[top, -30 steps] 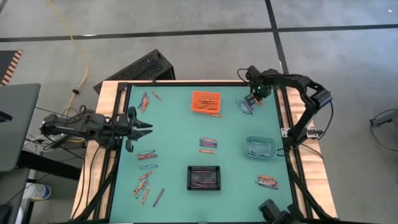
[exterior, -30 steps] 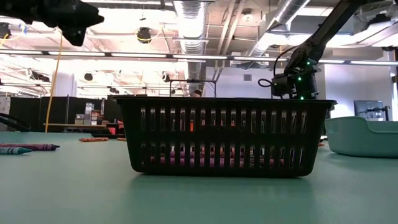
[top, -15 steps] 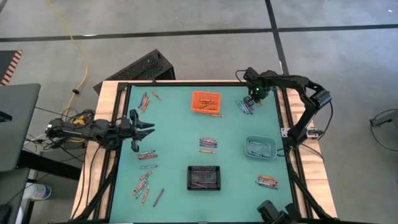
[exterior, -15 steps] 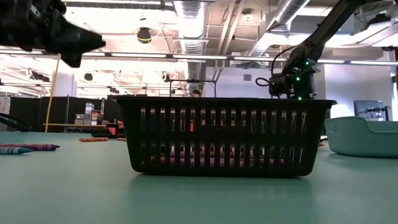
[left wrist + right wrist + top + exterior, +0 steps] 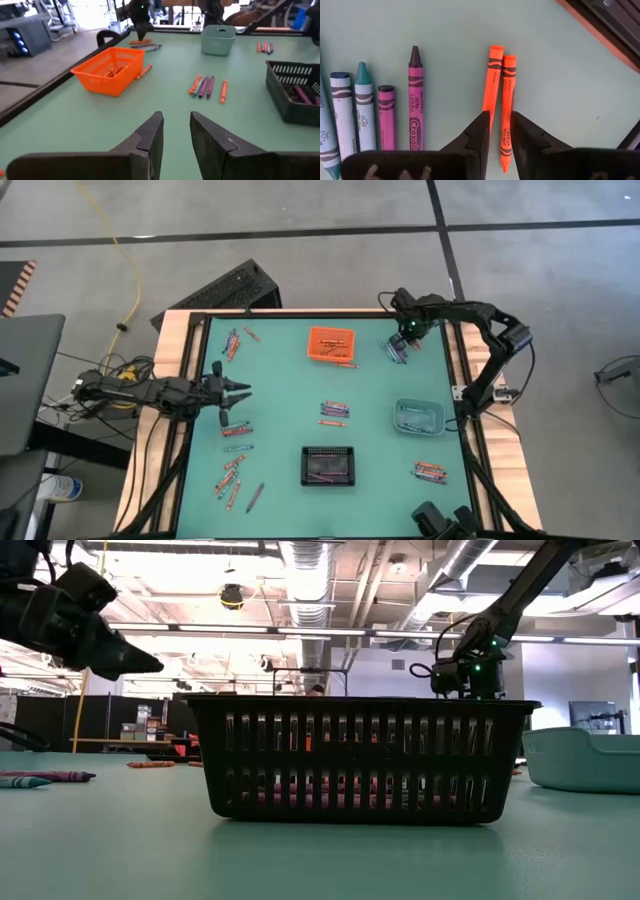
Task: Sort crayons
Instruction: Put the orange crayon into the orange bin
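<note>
Crayons lie in loose clusters across the green table [image 5: 280,370]; some already sit in the orange bin [image 5: 330,342], black bin [image 5: 329,465] and teal bin [image 5: 418,416].

Right gripper [image 5: 499,131] hangs over the far-right cluster, jaws narrowly apart, straddling one of two orange crayons [image 5: 507,105] lying side by side, nothing pinched yet. Likely lined up along the stick so the fingers close across its width.

Left gripper [image 5: 176,131] hovers at the left edge near a small crayon group [image 5: 236,428], jaws slightly open, empty.

Purple crayon [image 5: 414,100] wrapper reads "Crayola".

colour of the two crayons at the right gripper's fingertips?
Orange, both crayons; right wrist view shows it best.
</note>
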Controlling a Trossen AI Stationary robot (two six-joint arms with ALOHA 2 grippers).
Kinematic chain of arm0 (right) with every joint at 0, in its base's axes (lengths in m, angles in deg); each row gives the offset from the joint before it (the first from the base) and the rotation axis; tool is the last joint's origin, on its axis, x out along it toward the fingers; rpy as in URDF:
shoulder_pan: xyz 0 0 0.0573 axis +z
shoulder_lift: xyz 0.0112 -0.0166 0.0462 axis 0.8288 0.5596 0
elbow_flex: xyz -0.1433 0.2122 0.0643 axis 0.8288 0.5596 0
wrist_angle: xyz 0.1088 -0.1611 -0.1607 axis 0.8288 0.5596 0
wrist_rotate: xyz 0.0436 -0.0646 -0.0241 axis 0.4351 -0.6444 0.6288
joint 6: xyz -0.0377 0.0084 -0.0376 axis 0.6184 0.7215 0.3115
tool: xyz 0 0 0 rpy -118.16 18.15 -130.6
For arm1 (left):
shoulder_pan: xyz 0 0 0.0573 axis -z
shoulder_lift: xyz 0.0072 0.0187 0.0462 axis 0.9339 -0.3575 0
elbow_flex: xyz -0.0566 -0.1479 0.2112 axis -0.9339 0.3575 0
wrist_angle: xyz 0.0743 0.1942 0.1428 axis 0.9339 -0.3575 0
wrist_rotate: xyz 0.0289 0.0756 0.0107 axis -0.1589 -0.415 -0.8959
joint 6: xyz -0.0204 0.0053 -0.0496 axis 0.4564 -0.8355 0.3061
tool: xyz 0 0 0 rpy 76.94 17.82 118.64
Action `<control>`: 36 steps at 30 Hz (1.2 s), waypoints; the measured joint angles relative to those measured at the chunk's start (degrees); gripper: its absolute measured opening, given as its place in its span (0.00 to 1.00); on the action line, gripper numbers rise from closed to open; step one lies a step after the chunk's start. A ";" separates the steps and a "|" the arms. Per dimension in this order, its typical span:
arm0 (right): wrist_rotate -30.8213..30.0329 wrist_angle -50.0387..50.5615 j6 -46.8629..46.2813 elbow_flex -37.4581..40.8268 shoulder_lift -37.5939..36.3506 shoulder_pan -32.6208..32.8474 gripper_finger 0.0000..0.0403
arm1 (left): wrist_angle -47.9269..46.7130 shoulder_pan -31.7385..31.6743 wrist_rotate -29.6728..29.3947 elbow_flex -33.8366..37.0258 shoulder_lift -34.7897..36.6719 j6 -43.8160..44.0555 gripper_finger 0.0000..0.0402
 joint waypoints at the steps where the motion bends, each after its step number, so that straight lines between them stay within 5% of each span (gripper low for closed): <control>1: -0.02 0.00 -0.21 0.00 0.00 0.01 0.22 | 0.12 -0.09 -0.22 0.00 0.00 -0.65 0.21; 30: 3.97 -2.21 -8.10 3.55 -0.32 0.53 0.22 | -0.34 -0.19 -0.45 0.00 -0.02 -1.08 0.21; 36: 1.25 -3.28 -10.06 3.87 -0.20 4.43 0.13 | -0.38 -0.19 -0.45 0.00 -0.02 -1.06 0.21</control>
